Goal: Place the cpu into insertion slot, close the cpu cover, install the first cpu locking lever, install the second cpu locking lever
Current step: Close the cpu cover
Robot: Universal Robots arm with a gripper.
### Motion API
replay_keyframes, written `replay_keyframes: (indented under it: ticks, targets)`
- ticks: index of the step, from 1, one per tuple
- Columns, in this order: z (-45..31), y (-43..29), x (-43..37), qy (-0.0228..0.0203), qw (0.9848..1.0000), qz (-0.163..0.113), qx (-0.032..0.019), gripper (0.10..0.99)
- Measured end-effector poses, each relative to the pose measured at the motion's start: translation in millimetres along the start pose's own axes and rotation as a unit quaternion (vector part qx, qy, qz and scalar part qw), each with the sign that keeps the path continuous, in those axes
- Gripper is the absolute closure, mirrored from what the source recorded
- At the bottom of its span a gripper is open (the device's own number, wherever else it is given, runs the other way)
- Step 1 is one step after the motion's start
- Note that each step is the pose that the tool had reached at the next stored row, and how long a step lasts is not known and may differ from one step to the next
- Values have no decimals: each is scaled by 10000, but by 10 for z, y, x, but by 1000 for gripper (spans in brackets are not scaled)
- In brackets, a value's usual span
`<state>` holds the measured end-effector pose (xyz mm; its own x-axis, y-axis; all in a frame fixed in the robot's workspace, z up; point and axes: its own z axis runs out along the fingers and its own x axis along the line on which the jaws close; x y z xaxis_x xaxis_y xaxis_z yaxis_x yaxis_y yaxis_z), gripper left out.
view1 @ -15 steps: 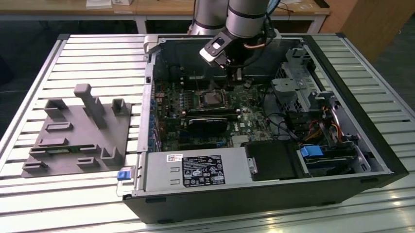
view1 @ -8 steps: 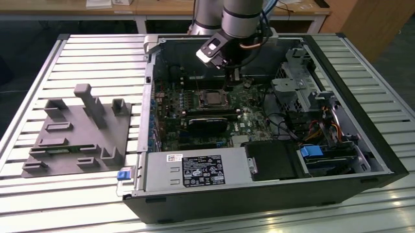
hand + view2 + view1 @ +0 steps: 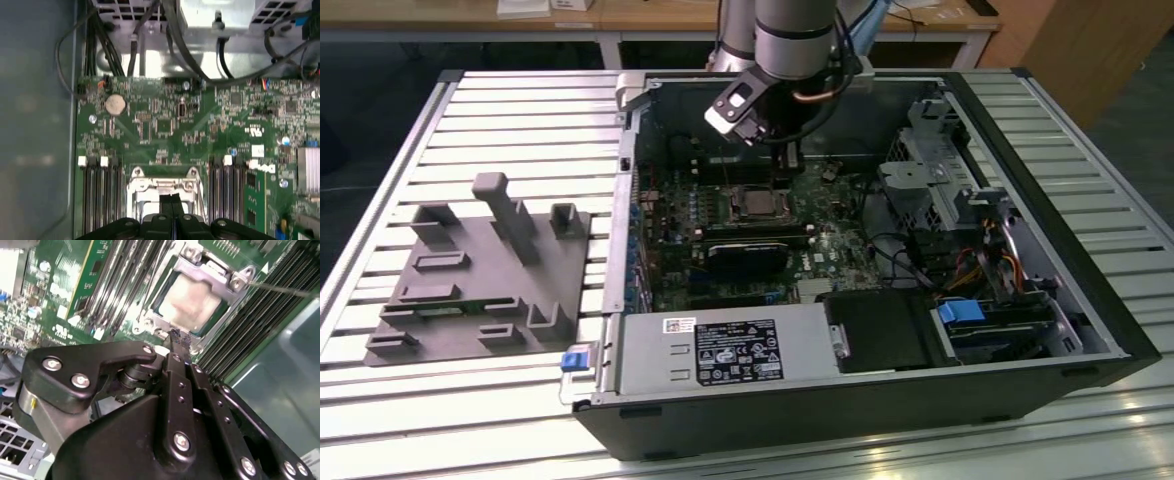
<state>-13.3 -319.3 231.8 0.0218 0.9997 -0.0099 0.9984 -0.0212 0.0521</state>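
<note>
Fingers of my tool [image 3: 176, 337] are pressed together with nothing between them. Their tips are at one edge of the cpu cover [image 3: 212, 271], and I cannot tell whether they touch it. The cpu [image 3: 192, 300] sits in the insertion slot [image 3: 732, 204], and its dull beige top shows through the window of the cover lying over it. A thin metal rod [image 3: 280, 288] sticks out past one corner of the cover. The slot is on the green circuit board [image 3: 165, 125] inside the open computer case [image 3: 1014, 180], which stands on the desk [image 3: 520, 120] toward the edge on the exterior view's right. A grey block [image 3: 480, 270] lies near the opposite edge.
</note>
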Motion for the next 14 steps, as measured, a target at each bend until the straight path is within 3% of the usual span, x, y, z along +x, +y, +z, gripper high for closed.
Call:
replay_keyframes:
  ticks: [6, 14]
  targets:
    - [12, -130, -2, 0, 10000, 0, -6, 984]
    - [51, -194, -3, 0, 10000, 0, -6, 984]
